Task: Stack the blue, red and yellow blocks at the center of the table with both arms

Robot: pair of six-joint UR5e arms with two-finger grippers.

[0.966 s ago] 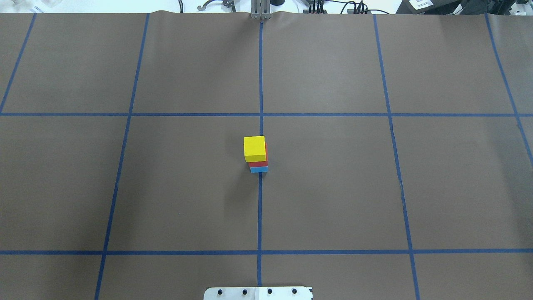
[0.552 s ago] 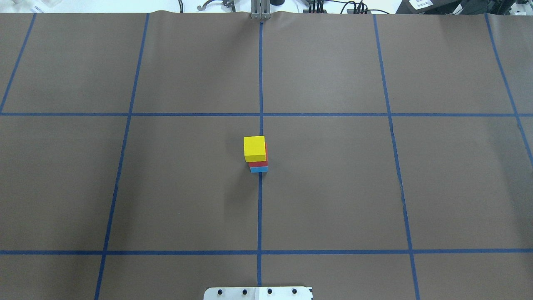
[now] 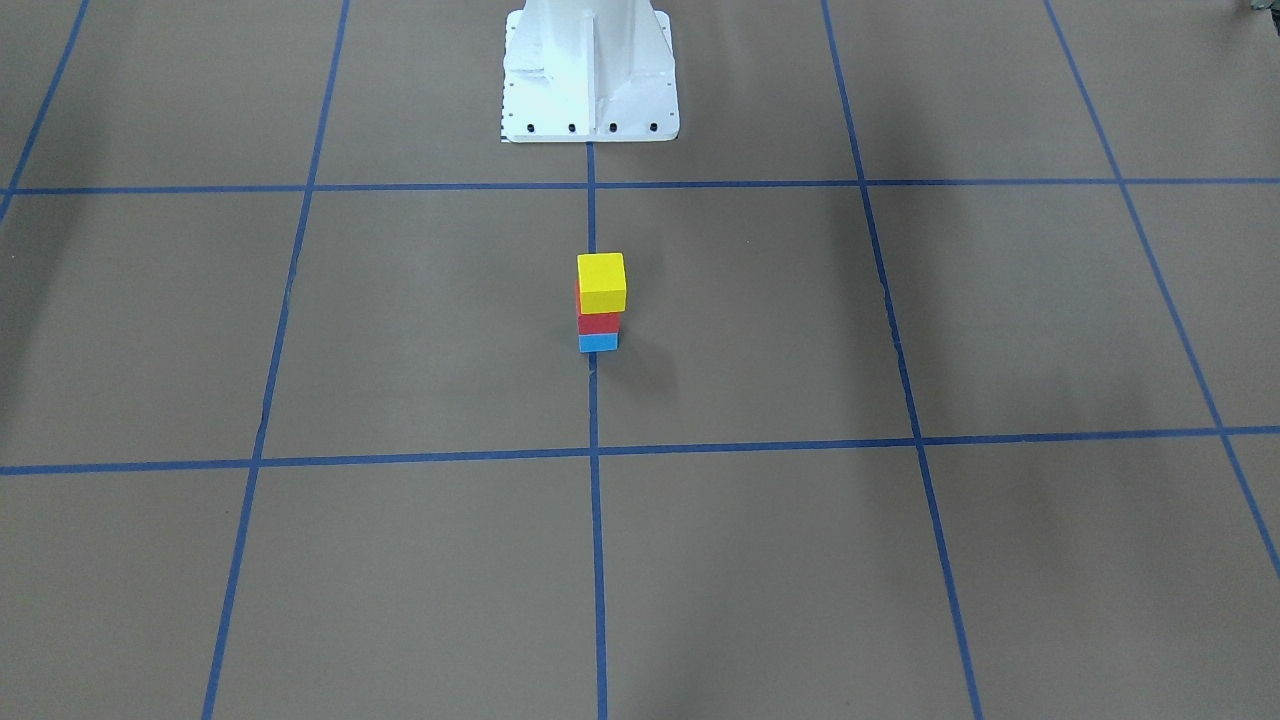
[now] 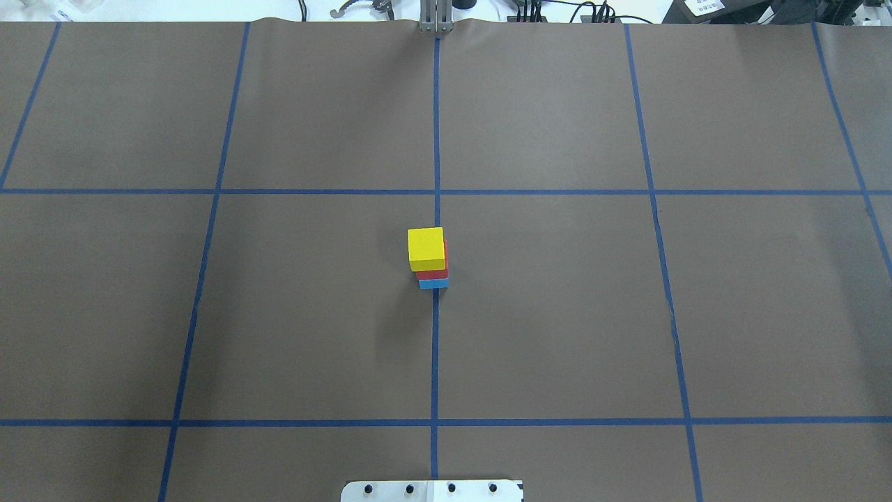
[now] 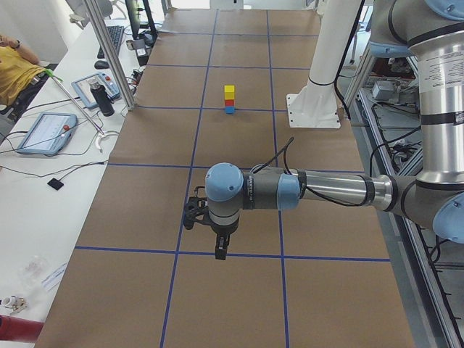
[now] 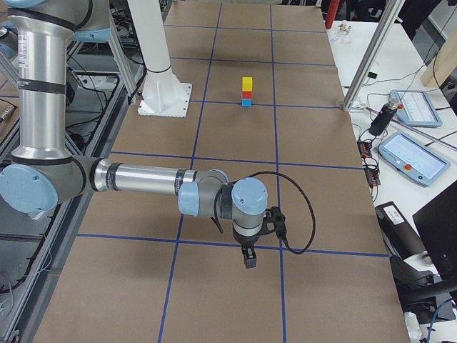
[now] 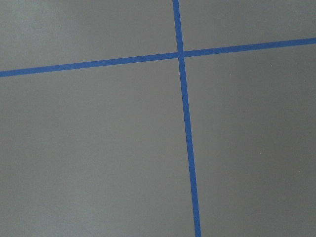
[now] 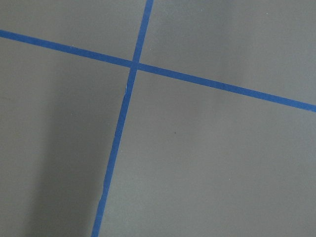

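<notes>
The blocks stand in one stack on the table, on the centre tape line. The yellow block is on top, the red block in the middle, the light blue block at the bottom. The yellow one sits slightly offset. From the front the stack reads yellow, red, blue. Both arms are far from the stack. The left gripper and the right gripper point down over tape lines near the table's ends. I cannot tell whether either is open. Both wrist views show only bare table and crossing tape.
The white bolted pedestal stands behind the stack on the robot's side. Along the far edge run metal posts, tablets and cables on a white bench. A person's yellow sleeve shows beside that bench.
</notes>
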